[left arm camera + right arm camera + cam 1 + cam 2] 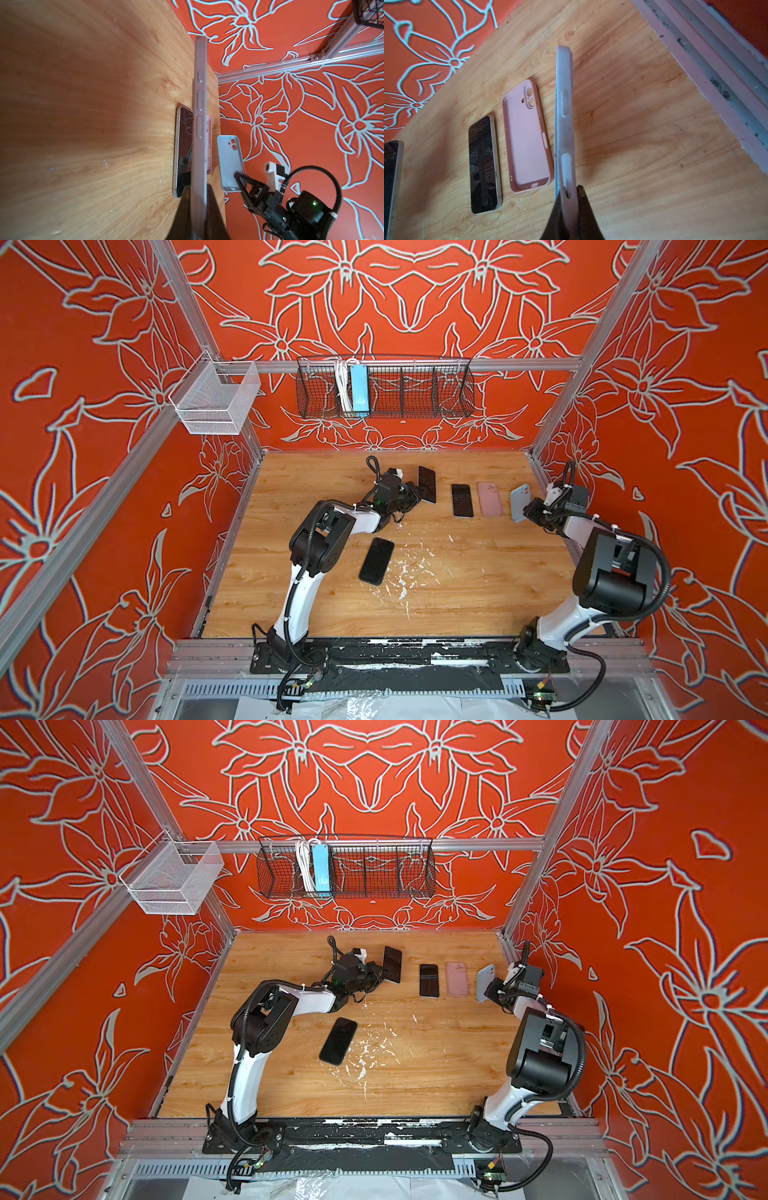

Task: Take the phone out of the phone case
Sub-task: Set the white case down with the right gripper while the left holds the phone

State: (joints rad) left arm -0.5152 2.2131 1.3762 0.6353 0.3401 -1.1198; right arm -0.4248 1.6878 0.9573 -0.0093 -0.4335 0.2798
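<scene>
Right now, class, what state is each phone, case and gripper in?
Left gripper: shut on dark phone, held off the table.
Right gripper: shut on blue case, held up.
Pink case: empty, flat, open side up.
Bare phone: flat, screen up.
Near phone: flat, untouched.

walls [415, 302]: red-orange, pale grey flower outlines | table [478, 585]: light wood grain, white flecks | pink phone case [489, 498] | pale blue phone case [519, 499] | held phone [199, 124]: lilac-grey edge | phone [376, 561]: black | wire basket [415, 389]: black | mesh basket [216, 400]: white | power strip [359, 389]: light blue | cable [341, 385]: white | robot arms [299, 605]: white and black
</scene>
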